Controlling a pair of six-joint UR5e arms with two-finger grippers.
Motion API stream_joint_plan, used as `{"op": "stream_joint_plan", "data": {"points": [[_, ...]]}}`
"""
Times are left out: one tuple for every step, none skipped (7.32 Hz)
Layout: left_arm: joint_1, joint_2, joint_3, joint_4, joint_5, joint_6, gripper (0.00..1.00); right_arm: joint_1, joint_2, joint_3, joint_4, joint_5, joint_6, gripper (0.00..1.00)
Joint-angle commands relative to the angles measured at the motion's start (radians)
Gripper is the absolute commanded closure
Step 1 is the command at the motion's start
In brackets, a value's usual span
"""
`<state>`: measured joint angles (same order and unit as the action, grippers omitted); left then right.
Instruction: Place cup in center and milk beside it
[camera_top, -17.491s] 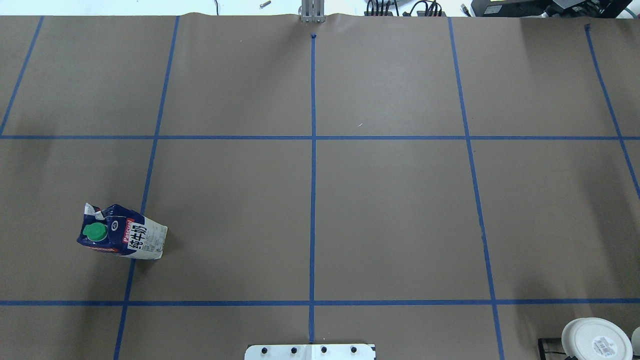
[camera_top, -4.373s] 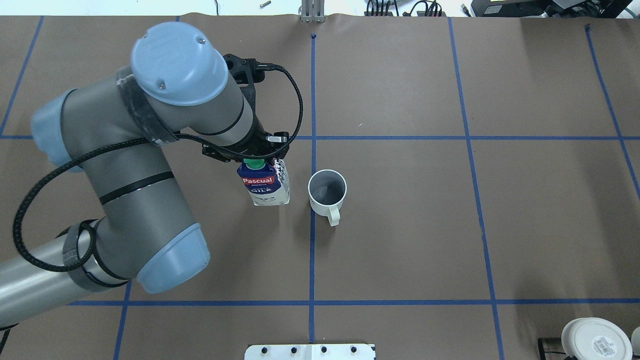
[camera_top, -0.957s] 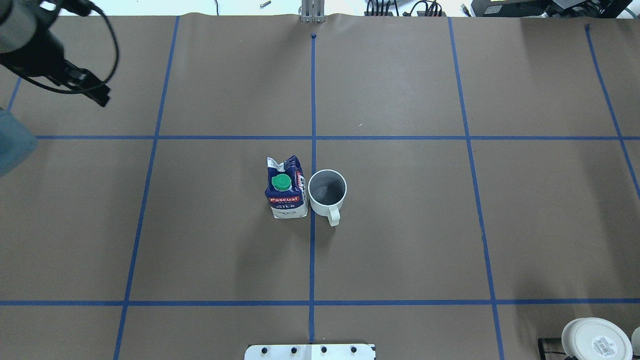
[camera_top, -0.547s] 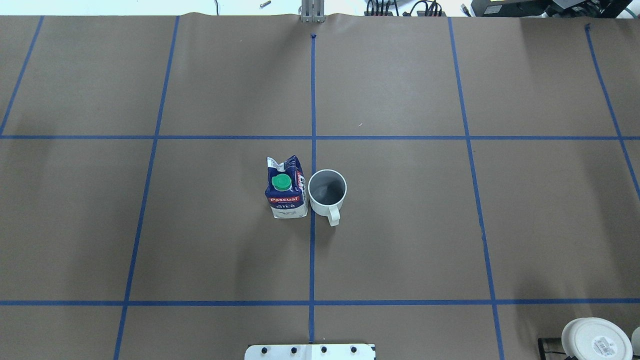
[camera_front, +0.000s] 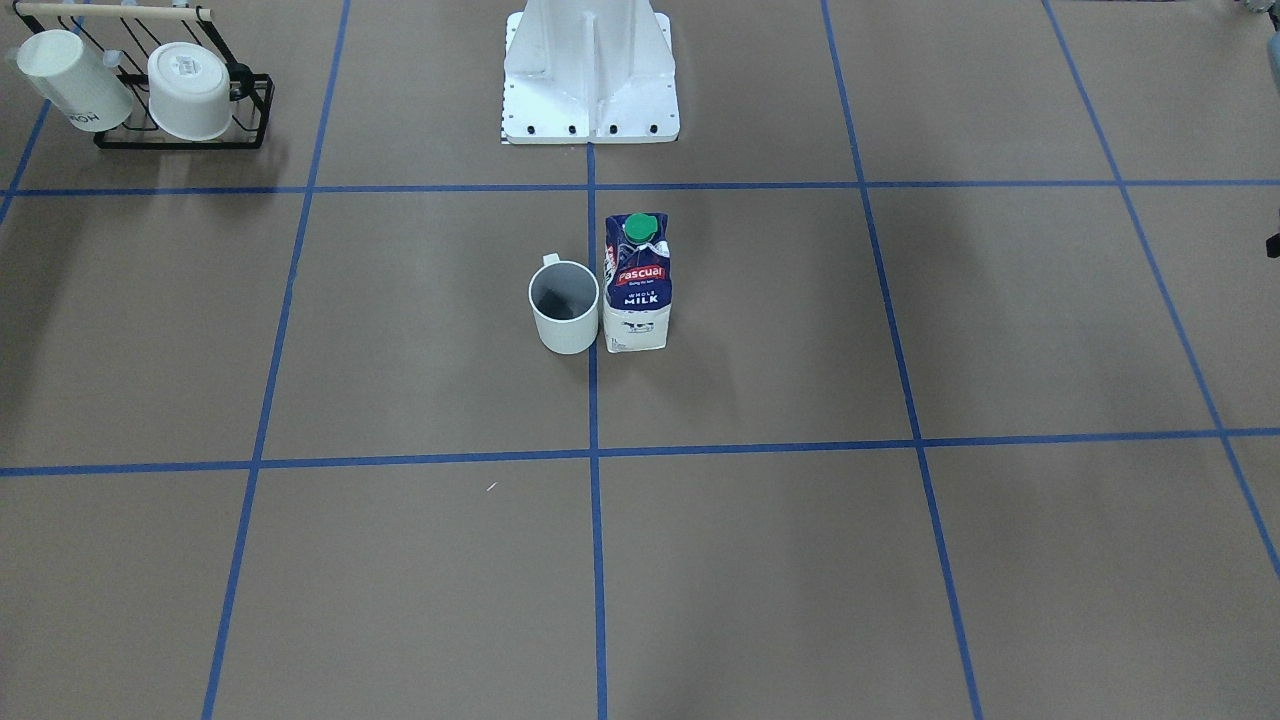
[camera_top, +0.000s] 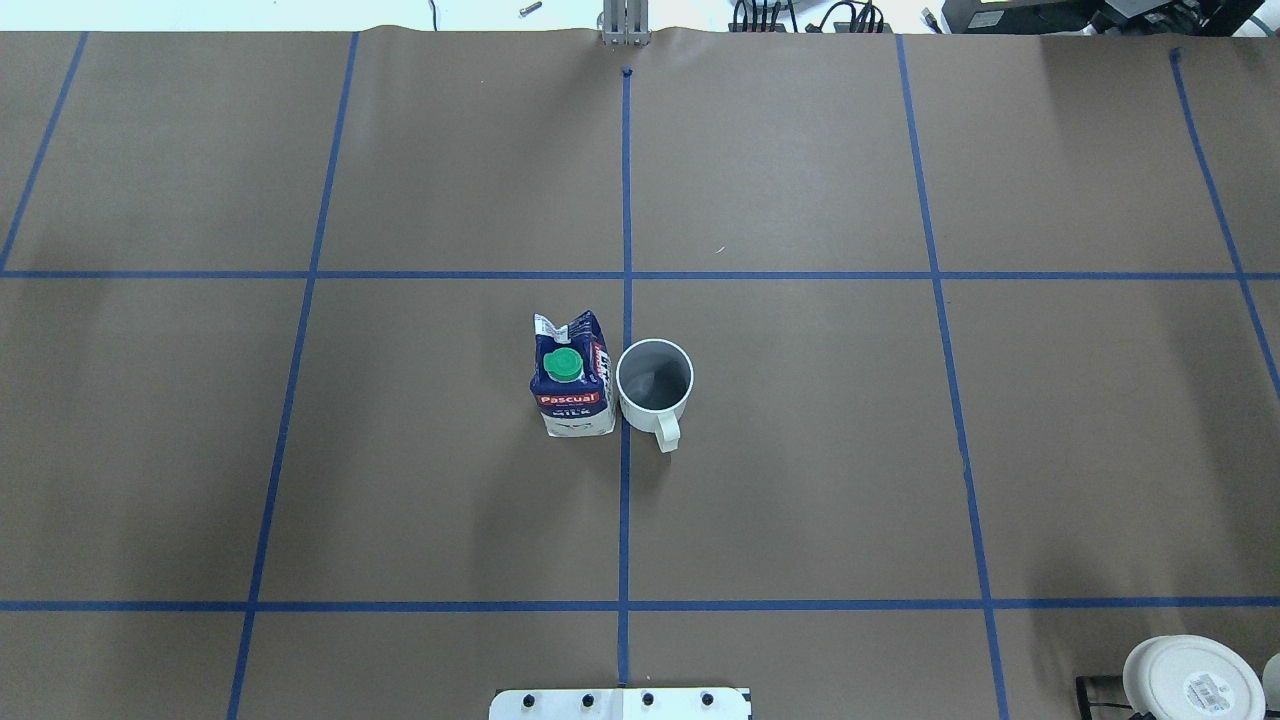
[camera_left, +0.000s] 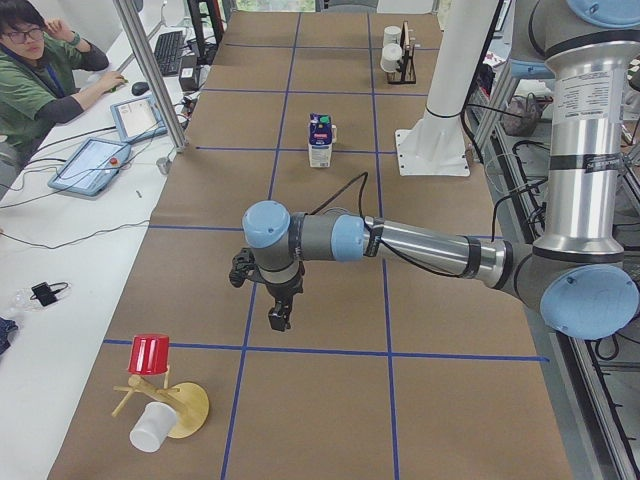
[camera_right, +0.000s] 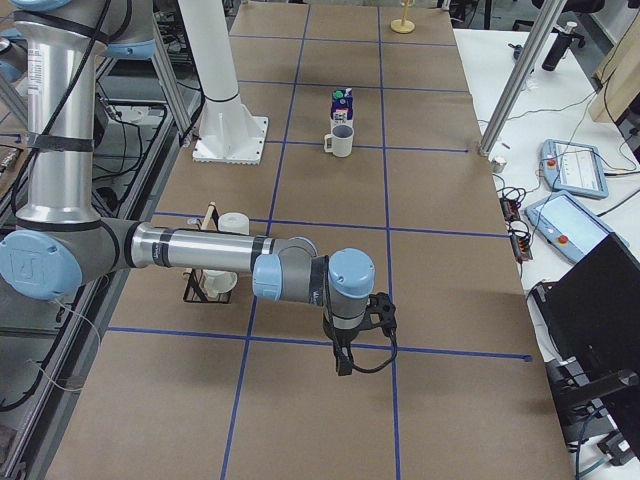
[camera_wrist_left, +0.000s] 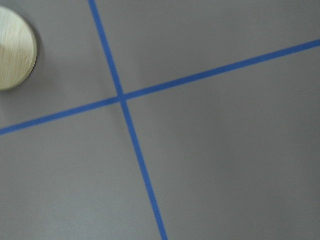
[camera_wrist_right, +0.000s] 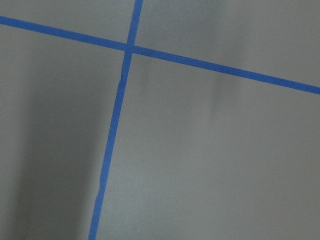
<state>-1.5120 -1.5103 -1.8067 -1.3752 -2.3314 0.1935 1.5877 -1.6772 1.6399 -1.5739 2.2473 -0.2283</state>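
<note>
The white cup (camera_top: 655, 380) stands upright at the center, just right of the blue tape line (camera_top: 625, 500), with its handle toward the robot. The milk carton (camera_top: 572, 385) stands upright on the other side of the line, close to or touching the cup. Both also show in the front view, the cup (camera_front: 564, 305) and the milk (camera_front: 637, 285). My left gripper (camera_left: 278, 320) hangs high over bare table far from them, seen only in the exterior left view. My right gripper (camera_right: 343, 365) shows only in the exterior right view. I cannot tell whether either is open or shut.
A black rack (camera_front: 150, 120) with two other white cups sits near the robot's right side. The white base plate (camera_front: 590, 110) stands behind the center. A wooden stand with a red cup (camera_left: 150, 355) and a white cup (camera_left: 150, 430) sits near my left gripper.
Earlier my left arm was at the overhead view's top left; it has since left that view. The cup and the milk have not moved.
</note>
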Motion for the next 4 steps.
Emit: {"op": "stream_joint_plan", "data": {"points": [[-0.011,0.024,-0.013,-0.004,0.003,0.004,0.02,0.000,0.001,0.003,0.000,0.000,0.003,0.00],[-0.011,0.021,-0.023,-0.005,0.004,0.010,0.02,0.000,-0.001,0.004,0.000,0.006,0.004,0.00],[-0.010,0.021,-0.028,-0.005,0.003,0.012,0.02,0.001,0.001,0.020,0.000,0.008,0.000,0.00],[-0.011,0.022,-0.028,-0.005,0.001,0.011,0.02,0.000,-0.001,0.017,-0.002,0.003,0.006,0.00]]}}
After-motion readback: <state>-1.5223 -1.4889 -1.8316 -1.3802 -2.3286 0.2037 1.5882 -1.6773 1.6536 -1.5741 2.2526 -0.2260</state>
